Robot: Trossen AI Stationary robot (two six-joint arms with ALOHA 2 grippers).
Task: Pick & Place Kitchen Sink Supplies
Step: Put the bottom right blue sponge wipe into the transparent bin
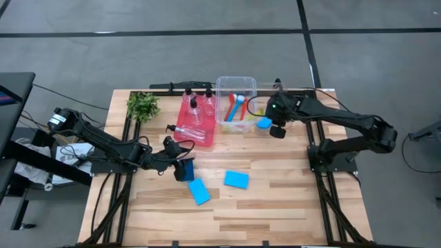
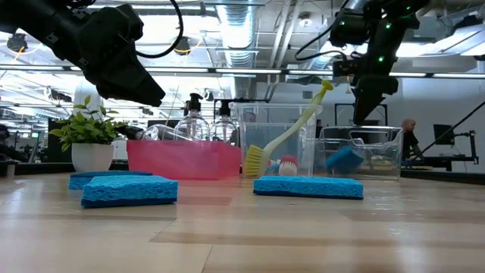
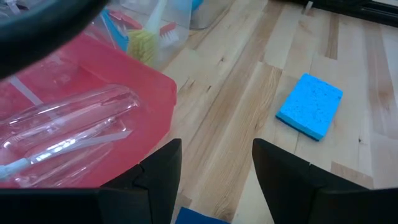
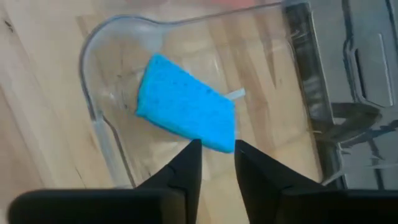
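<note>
A blue sponge (image 4: 185, 111) lies tilted inside a small clear bin (image 4: 93, 81), also seen in the low view (image 2: 345, 159). My right gripper (image 4: 214, 152) hangs just above it, fingers slightly apart, holding nothing. Three more sponges rest flat on the table: two toward the near edge (image 1: 199, 191) (image 1: 236, 180), and one (image 1: 186, 170) under my left gripper (image 3: 217, 162). That gripper hovers open beside the red tray (image 1: 204, 141), which holds clear bottles (image 3: 68, 121). Brushes (image 1: 236, 107) stand in a taller clear bin (image 1: 236, 83).
A potted green plant (image 1: 142, 105) stands at the far left of the table. The red tray and the two clear bins line the table's far side. Bare wood lies along the near edge (image 1: 275, 213). A person (image 2: 410, 136) shows far off in the room.
</note>
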